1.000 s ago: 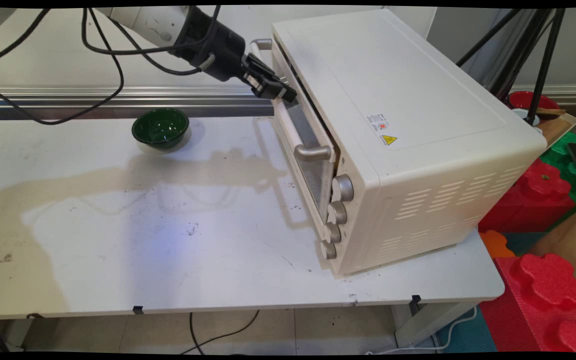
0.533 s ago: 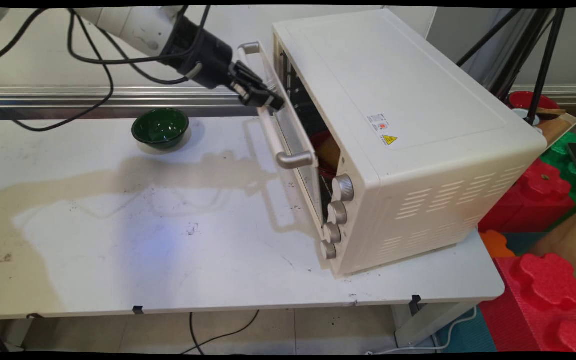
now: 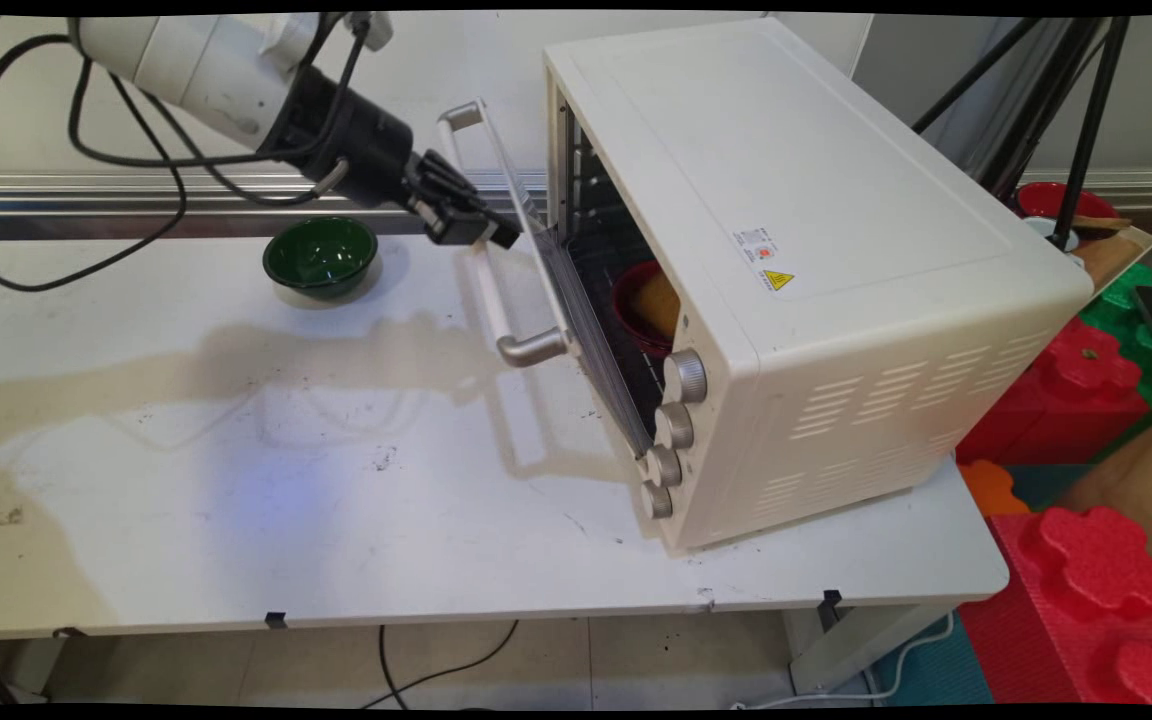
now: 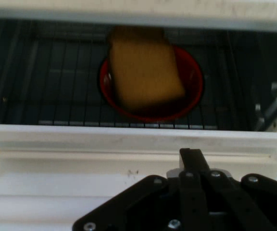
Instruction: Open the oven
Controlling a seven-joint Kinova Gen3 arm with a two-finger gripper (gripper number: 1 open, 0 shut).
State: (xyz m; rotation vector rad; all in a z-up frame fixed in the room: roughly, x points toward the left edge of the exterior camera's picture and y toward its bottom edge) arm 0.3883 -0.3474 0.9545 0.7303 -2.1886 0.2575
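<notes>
Gripper at top edge of oven door, right by white handle bar. Fingers look shut and hooked behind door's handle bar, but can't tell for sure, contact spot mostly hidden. Door tilted partway open on cream toaster oven, which sits on right side of white table. Inside on wire rack: red bowl with yellow sponge-like block in it. Green bowl on table, left of door, near gripper, not touching.
</notes>
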